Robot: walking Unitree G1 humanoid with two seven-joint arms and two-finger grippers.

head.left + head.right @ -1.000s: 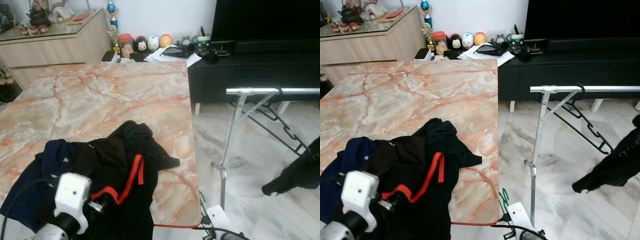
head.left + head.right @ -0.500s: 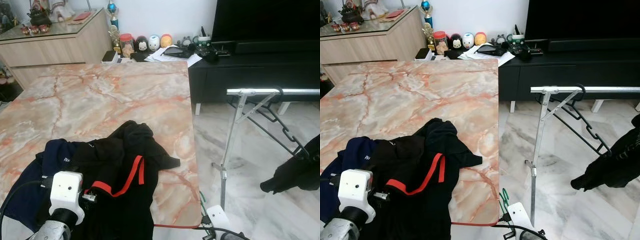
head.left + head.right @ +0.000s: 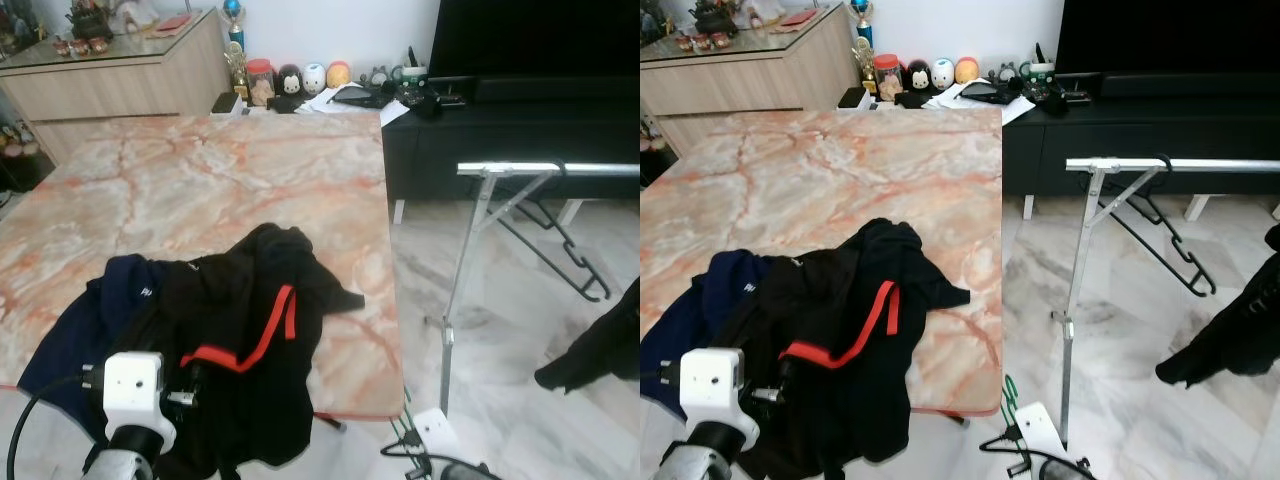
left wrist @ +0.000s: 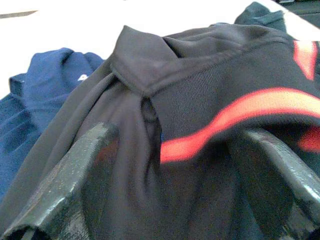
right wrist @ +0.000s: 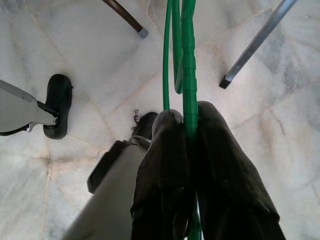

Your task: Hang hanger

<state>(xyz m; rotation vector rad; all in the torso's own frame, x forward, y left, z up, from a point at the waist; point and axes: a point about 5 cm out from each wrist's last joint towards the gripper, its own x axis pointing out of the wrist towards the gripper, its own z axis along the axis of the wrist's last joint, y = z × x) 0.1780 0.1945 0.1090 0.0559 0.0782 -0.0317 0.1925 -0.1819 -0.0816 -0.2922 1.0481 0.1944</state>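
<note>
Step in hand: carry the green plastic hanger (image 5: 186, 65) up to the silver metal garment rail (image 3: 1200, 164) on your far right and hook it on. Lift the right arm clear of the marble floor (image 3: 1120, 330) first, keep the hook uppermost, and choose a bare stretch of rail beside the black hanger (image 3: 1160, 235) already hanging there, so the two do not tangle. Do not loosen the pinch until the hook bears on the rail.

Right gripper (image 5: 192, 120): fingers pressed together on the green hanger's thin bars, which run between them and away over the floor. In the head views the arm sits at the bottom edge, right of centre, below the rail and well apart from it.

Left gripper (image 4: 170, 150): fingers spread wide, straddling the black garment with red stripe (image 3: 250, 340); fabric lies between them, but you cannot tell whether they touch it. It sits at the near edge of the pink-veined marble table (image 3: 220, 180).

Also on the table: navy blue shirt (image 3: 90, 320), left of the black garment and partly under it.

Near the rail's foot: your own white right gripper with its cables (image 3: 1035, 430), holding the green hanger.
</note>
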